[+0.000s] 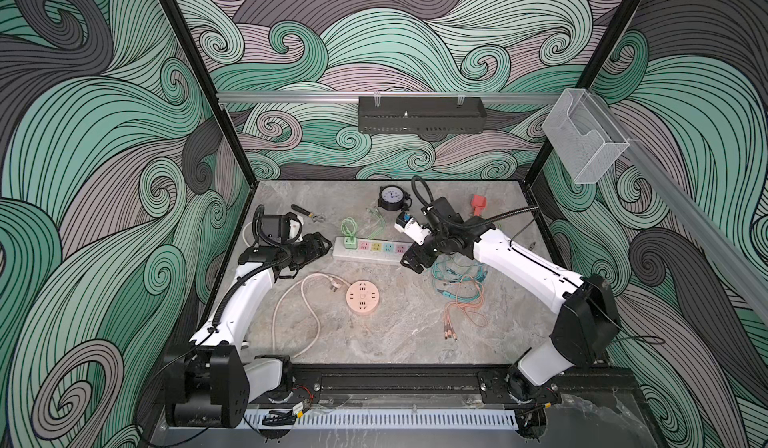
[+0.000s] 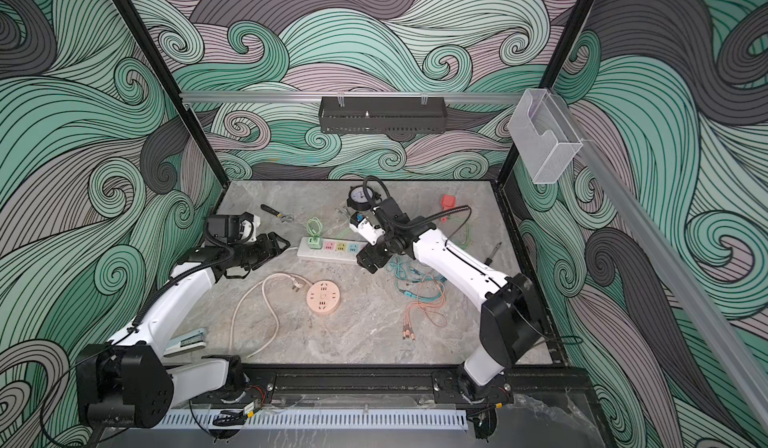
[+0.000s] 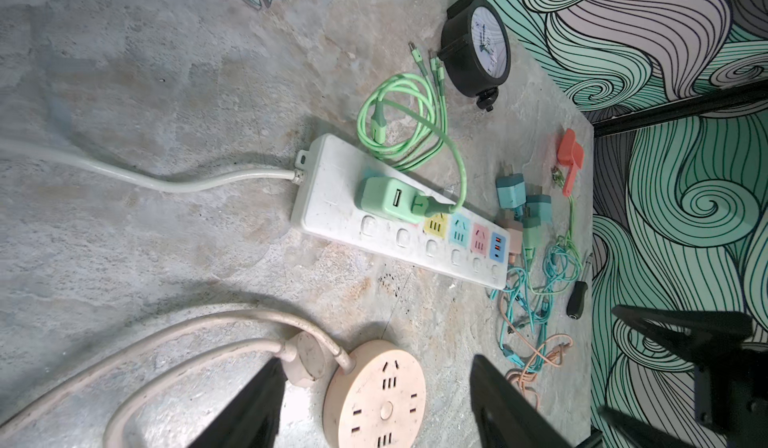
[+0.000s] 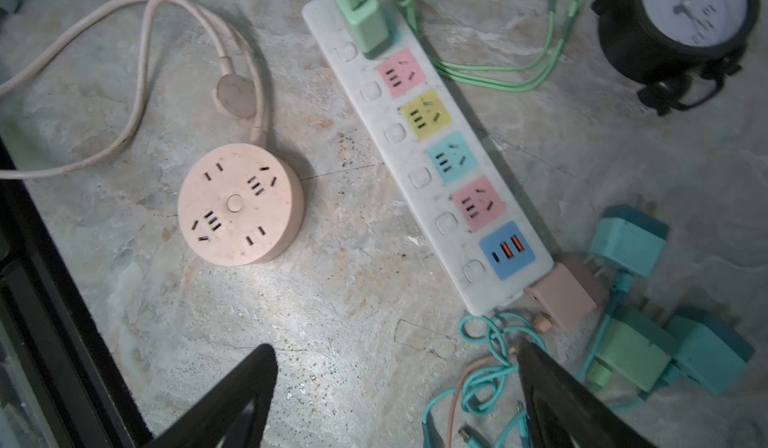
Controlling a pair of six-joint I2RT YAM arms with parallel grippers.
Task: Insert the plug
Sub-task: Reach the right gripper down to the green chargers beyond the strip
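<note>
A white power strip (image 1: 374,258) (image 2: 328,255) (image 3: 328,201) (image 4: 428,211) with coloured sockets lies mid-table. A green plug adapter (image 1: 348,241) (image 2: 313,241) (image 3: 386,199) (image 4: 365,22) sits in its end socket, a green cable running from it. Loose plugs lie at the strip's other end: teal (image 4: 627,240), pink (image 4: 565,296) and green (image 4: 631,350). My left gripper (image 1: 320,246) (image 2: 278,246) (image 3: 376,363) hangs open and empty just left of the strip. My right gripper (image 1: 415,261) (image 2: 368,261) (image 4: 395,346) is open and empty at the strip's right end, beside the loose plugs.
A round pink socket (image 1: 363,297) (image 4: 237,205) with its cord and pink plug (image 4: 235,93) lies in front of the strip. Tangled teal and orange cables (image 1: 461,296) lie at the right. A black clock (image 1: 392,197), red clip (image 1: 478,204) and pliers (image 1: 305,213) sit behind.
</note>
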